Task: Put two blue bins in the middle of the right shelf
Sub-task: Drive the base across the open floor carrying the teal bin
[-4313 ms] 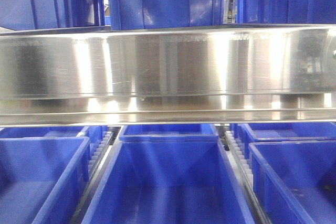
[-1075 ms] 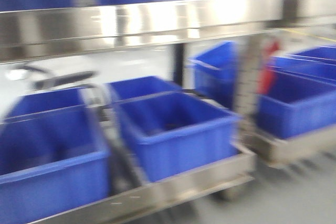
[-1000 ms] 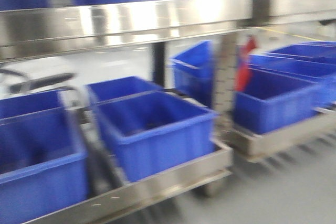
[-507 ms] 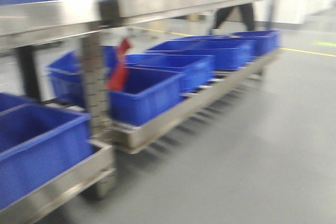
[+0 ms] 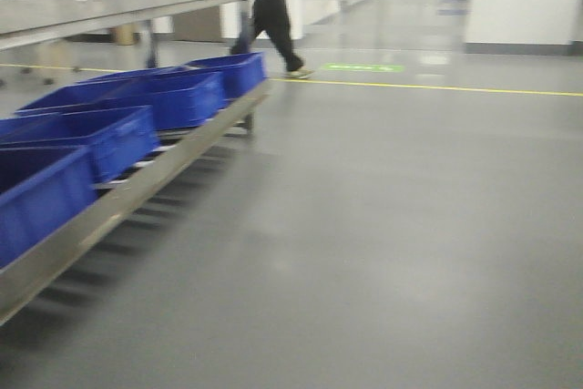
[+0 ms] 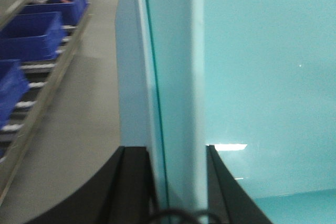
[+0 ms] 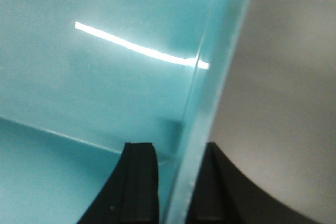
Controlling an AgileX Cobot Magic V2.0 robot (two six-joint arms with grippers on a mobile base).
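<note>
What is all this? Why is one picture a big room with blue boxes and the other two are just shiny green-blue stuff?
These pictures come from a robot on wheels with two arms. One camera looks forward from its body. It sees a grey floor, a long metal shelf on the left with blue bins sitting in a row, and a person walking far away. The picture is a bit smeared.

The other two cameras sit on the robot's wrists, right behind each gripper. The left gripper has its two black fingers on either side of a wall of a pale teal bin. The right gripper does the same on another wall. That is why those pictures are nearly filled with teal plastic: the camera is very close to it.
</note>
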